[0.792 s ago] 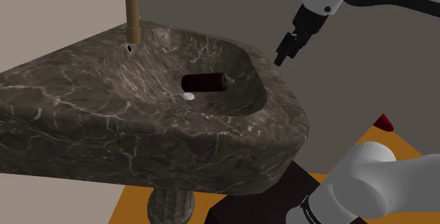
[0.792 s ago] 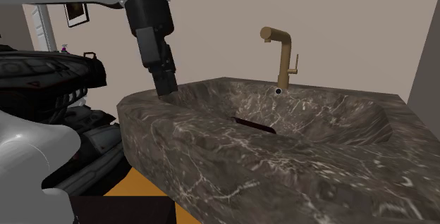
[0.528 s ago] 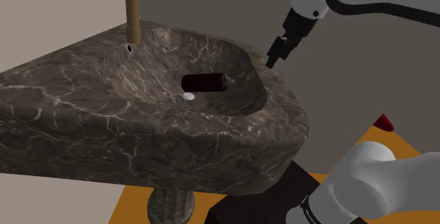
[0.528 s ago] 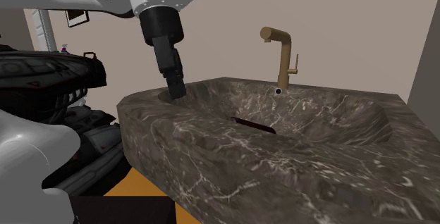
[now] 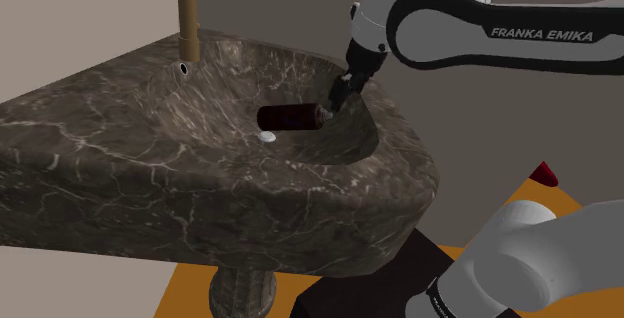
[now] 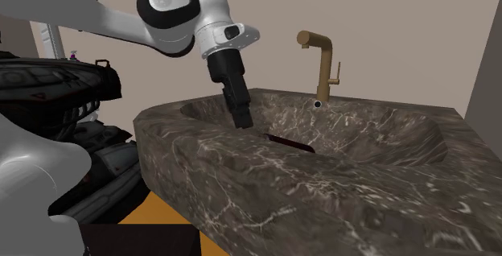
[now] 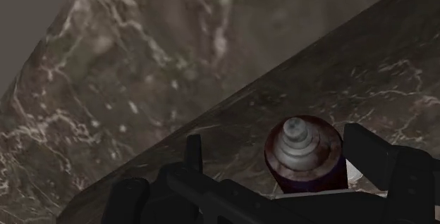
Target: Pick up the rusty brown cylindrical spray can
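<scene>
Black end effector (image 7: 273, 141), spread wide, astride nozzle end of maroon spray can (image 7: 307, 168)

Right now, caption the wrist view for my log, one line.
Open gripper astride the nozzle end of the dark red-brown spray can lying in the marbled sink, not yet clasped.

Maroon spray can (image 5: 290, 117), on its side
</scene>
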Tool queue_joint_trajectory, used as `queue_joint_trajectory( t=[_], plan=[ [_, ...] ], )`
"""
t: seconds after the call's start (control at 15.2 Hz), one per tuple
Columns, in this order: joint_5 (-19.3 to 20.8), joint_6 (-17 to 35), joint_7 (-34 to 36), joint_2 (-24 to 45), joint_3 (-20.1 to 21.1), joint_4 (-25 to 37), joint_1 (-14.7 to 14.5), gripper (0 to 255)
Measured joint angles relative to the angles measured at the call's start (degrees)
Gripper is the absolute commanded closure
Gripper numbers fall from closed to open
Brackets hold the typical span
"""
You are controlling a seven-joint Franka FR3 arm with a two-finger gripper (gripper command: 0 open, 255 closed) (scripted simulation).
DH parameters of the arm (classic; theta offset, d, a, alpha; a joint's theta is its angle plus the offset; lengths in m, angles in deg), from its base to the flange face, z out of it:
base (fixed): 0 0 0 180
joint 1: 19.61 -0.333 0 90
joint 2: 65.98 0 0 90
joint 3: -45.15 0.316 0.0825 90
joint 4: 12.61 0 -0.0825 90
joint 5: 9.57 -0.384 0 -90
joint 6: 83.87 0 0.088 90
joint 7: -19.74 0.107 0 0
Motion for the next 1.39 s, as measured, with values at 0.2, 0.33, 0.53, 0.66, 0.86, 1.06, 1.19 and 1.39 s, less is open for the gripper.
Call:
queue_joint_trajectory(
  t=[0.2,0.33,0.53,0.66,0.86,1.06,1.19,1.39],
  plan=[
    [2.77,3.80,3.04,4.75,3.67,0.81,0.35,0],
    [3.64,5.00,3.94,5.93,4.61,0.74,0.46,0],
    [4.18,7.32,5.05,6.39,5.11,-1.27,0.50,0],
    [4.48,8.66,5.59,6.80,5.27,-2.27,0.62,0],
    [4.78,10.26,6.28,7.03,5.46,-3.73,0.69,255],
    [4.85,10.52,6.34,7.12,5.48,-3.91,0.72,255],
    [4.86,10.55,6.35,7.13,5.48,-3.92,0.72,255],
    [4.86,10.56,6.35,7.13,5.48,-3.92,0.73,255]
  ],
)
